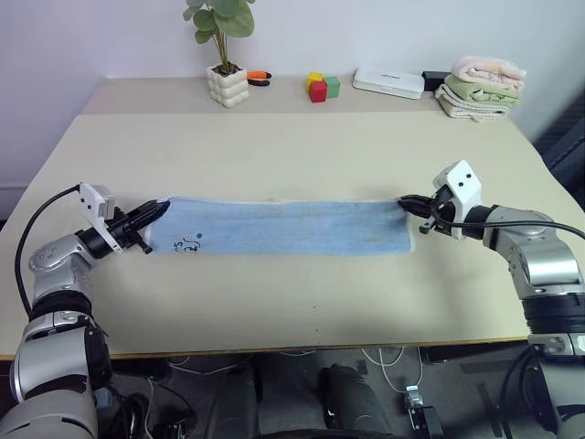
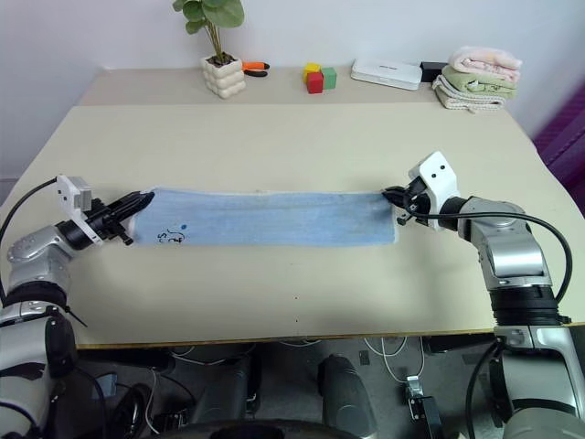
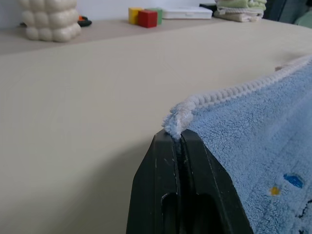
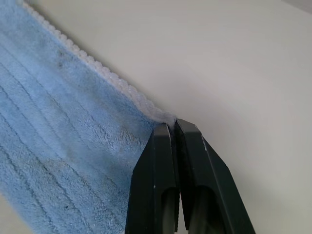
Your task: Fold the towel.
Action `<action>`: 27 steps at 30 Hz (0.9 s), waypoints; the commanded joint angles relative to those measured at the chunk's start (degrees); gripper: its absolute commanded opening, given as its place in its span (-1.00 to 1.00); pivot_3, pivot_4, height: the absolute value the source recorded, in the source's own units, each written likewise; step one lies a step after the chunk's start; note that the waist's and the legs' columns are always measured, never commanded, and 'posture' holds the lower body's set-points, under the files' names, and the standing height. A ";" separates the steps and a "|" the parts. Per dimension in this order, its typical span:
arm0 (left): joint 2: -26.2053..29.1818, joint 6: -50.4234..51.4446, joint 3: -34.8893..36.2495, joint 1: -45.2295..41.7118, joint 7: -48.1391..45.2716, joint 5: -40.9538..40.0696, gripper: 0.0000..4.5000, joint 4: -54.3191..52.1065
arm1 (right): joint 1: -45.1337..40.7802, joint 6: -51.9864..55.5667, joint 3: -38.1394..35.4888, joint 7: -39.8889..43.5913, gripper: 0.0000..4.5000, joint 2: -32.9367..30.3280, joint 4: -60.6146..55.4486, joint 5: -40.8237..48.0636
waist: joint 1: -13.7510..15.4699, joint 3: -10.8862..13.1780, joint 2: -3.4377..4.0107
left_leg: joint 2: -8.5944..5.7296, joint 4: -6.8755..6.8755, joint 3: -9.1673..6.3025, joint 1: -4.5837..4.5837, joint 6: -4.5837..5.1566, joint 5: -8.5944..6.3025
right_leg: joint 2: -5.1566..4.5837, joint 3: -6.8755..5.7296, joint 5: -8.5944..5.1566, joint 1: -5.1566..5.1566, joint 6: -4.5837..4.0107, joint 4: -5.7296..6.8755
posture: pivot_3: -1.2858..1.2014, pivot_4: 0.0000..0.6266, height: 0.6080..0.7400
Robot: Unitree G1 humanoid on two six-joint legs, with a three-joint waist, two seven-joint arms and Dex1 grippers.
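Left gripper (image 1: 157, 211), right gripper (image 1: 409, 206) — each clamped on a far corner of the towel (image 1: 283, 227), stretched in a long strip across the table (image 1: 274, 146). Step: first fold apparently laid. Next, probably — open both grippers and let go of the corners.

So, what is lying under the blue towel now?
Under the towel only the beige table is visible; its covered part cannot be seen. Both far corners are pinched by the left gripper and right gripper.
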 commanded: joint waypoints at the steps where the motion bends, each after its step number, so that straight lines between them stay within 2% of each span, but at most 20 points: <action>1: 0.76 2.79 0.09 -0.70 0.28 0.07 -1.00 0.50 | -0.26 -0.84 -0.60 -0.59 -0.98 0.40 -1.32 -0.35 | 0.01 0.00 0.00 | 0.00 0.00 0.00 0.00 0.00 0.00 | 0.00 0.00 0.00 0.00 0.00 0.00 | 0.03 -0.52 1.00; 2: 0.91 3.50 -0.19 -0.69 -0.01 0.30 -1.00 0.49 | 0.02 -0.19 -0.70 -0.02 -0.98 0.50 -1.56 0.12 | 0.06 0.00 0.00 | 0.00 0.00 0.00 0.00 0.00 0.00 | 0.00 0.00 0.00 0.00 0.00 0.00 | 0.03 -0.52 1.00; 4: 1.07 5.18 -0.31 -1.04 0.82 0.57 -0.73 0.55 | 0.50 0.65 -0.82 -0.09 -1.00 0.65 -1.52 0.20 | 0.12 0.00 0.00 | 0.00 0.01 0.00 -0.01 0.00 0.00 | 0.00 0.00 0.00 0.00 0.00 0.00 | 0.03 -0.52 1.00; 5: 1.06 5.20 -0.11 -1.10 1.05 0.55 -0.56 0.43 | 0.67 1.27 -1.01 0.00 -0.73 0.84 -1.66 0.62 | 0.12 0.00 0.00 | 0.00 0.01 0.00 0.00 0.00 0.00 | 0.00 0.00 0.00 0.00 0.00 0.00 | 0.03 -0.52 1.00; 7: 1.06 3.39 0.37 -1.16 2.95 0.87 -0.14 0.27 | 0.84 1.21 -1.12 -0.35 -0.40 0.98 -2.02 0.48 | 0.06 0.00 0.00 | 0.00 0.01 0.00 0.00 0.00 0.00 | 0.00 0.00 0.00 0.00 0.00 0.00 | 0.03 -0.52 1.00; 12: 2.00 1.46 1.33 -1.91 5.05 0.62 0.99 1.00 | 0.15 0.88 -1.75 -1.61 0.76 0.69 -1.14 -0.35 | 0.03 0.00 0.00 | 0.00 0.00 0.00 0.00 0.00 0.00 | 0.00 0.00 0.00 0.00 0.00 0.01 | 0.03 -0.52 1.00; 13: 2.11 1.14 1.61 -2.14 5.48 0.42 1.00 1.14 | 0.04 0.56 -1.78 -1.79 0.99 0.54 -0.89 -0.58 | 0.03 0.00 0.00 | 0.00 0.01 0.00 0.00 0.00 0.00 | 0.00 0.00 0.00 0.00 0.00 0.01 | 0.03 -0.52 1.00; 16: 2.32 -0.35 2.40 -2.56 8.01 0.09 1.00 1.06 | 0.25 0.32 -1.92 -1.76 0.99 0.14 -1.18 -0.58 | 0.07 0.00 0.00 | 0.00 0.00 0.00 0.00 0.00 0.00 | 0.00 0.00 0.00 0.00 0.00 0.01 | 0.03 -0.52 1.00; 22: 2.12 4.58 5.99 -3.13 9.17 -4.38 1.00 -2.99 | 0.51 4.90 -7.40 1.02 0.99 1.17 -8.30 8.40 | 0.05 0.00 0.00 | 0.00 0.00 0.00 0.00 0.00 0.00 | 0.00 0.00 0.00 0.00 0.00 0.01 | 0.03 -0.52 1.00; 25: 0.48 11.17 8.65 -2.51 10.48 -9.26 0.63 -9.38 | 0.78 5.65 -9.26 -0.91 0.62 3.03 -11.98 11.12 | 0.09 0.00 0.00 | 0.03 0.01 -0.01 0.00 0.00 0.00 | 0.01 0.00 0.00 0.00 0.00 0.02 | 0.03 -0.52 1.00; 27: -1.69 14.32 8.61 -0.97 12.69 -10.85 0.18 -15.77 | 0.52 7.73 -9.88 -3.92 0.15 5.69 -14.69 13.14 | 0.11 0.00 0.00 | 0.03 0.01 -0.01 0.00 0.00 0.00 | 0.01 0.00 0.00 0.01 0.00 0.03 | 0.03 -0.52 1.00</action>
